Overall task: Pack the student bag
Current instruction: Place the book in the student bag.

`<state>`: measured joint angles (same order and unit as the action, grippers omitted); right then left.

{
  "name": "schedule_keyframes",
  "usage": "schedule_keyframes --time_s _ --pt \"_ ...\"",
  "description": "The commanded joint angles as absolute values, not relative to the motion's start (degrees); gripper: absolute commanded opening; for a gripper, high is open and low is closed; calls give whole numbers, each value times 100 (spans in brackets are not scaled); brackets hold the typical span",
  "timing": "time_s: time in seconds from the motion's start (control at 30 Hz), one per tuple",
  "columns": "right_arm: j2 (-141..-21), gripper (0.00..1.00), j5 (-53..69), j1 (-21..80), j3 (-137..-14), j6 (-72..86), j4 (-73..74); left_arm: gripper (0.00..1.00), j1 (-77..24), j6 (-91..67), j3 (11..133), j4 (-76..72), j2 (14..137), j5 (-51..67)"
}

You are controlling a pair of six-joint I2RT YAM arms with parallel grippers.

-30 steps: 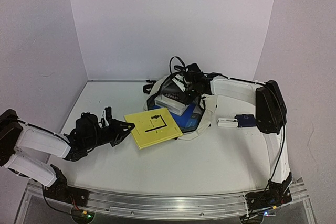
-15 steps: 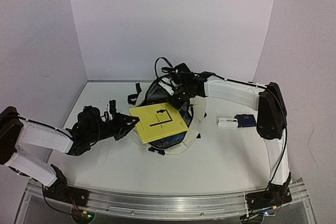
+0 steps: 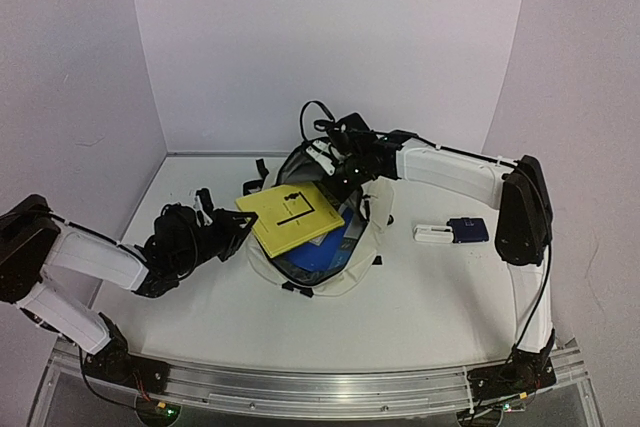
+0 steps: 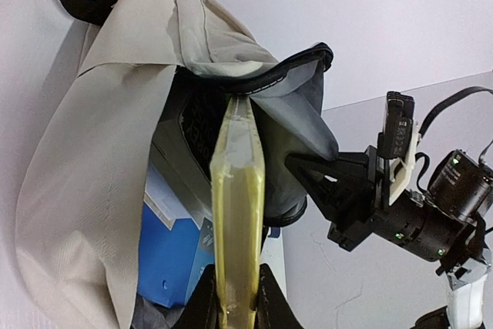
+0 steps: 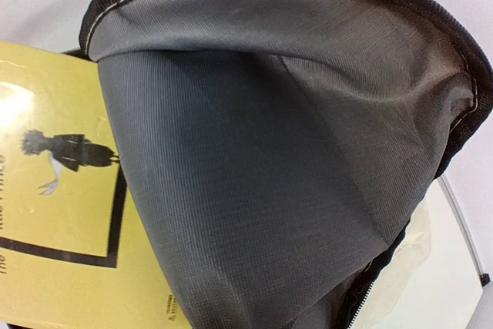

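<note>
The step in hand is the loading of a yellow book (image 3: 293, 215) into the student bag (image 3: 350, 269), which lies on its back at the middle of the worktop (image 3: 400, 317) with its mouth turned toward the left arm. The left gripper (image 3: 243, 222) has its fingers clenched on the near edge of the book; in the left wrist view the book (image 4: 239, 190) stands edge-on between them, and its far end is just under the black zipper rim. The right gripper (image 3: 340, 169) reaches in from the far side, and its fingers appear clenched on the upper lip of the bag. In the left wrist view the rim and grey lining are drawn up and across toward that gripper (image 4: 300, 166), so the opening gapes. The right wrist view is filled by the lining (image 5: 269, 152), with the yellow cover (image 5: 54, 267) passing under it, and does not show its own fingers. A blue book (image 3: 325, 252) already lies inside, beneath the yellow one. A small blue and white item (image 3: 452, 231) rests on the worktop to the right, well apart from the bag. The book looks only partly in. The next move probably calls for the left arm to push it deeper along the blue book while the right hand holds the lip high, since the soft fabric could catch a corner.
</note>
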<state>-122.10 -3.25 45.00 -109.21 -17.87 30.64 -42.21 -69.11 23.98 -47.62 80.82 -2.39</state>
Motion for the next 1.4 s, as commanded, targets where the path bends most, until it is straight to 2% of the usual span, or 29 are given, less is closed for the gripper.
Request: schedule_keyframes --time_s 0.0,0.2,0.37,0.47,0.6,0.73,0.9,1.1,1.37 --pt "-11833 0 166 4685 -11259 -1491 3054 0 -4343 -6907 3116 -6118 8970 -1035" --pt "-12150 0 183 4758 -11683 -1293 3181 0 -4482 -7211 3785 -7342 10690 -1348" --pt "-12306 0 232 4754 -11900 -1139 3228 1 -4592 -7173 4348 -7293 11343 -1574" --pt "-12367 0 104 4749 -11916 -1166 3234 16 -4591 -7045 4553 -7015 11440 -1482" --pt "-12421 0 0 4690 -11875 -1201 3237 46 -4600 -6735 4582 -6119 11080 -1036" --pt "-12417 0 0 4611 -11807 -1197 3243 58 -4676 -6389 4587 -4410 10311 -663" --pt "-12332 0 34 4593 -11722 -1177 3243 58 -4803 -6189 4519 -3272 9746 -444" --pt "-12201 0 117 4594 -11607 -1187 3256 53 -4846 -6319 4501 -3066 9908 -92" --pt "-12016 0 277 4597 -11395 -1152 3296 37 -4888 -6366 4718 -3119 10444 160"
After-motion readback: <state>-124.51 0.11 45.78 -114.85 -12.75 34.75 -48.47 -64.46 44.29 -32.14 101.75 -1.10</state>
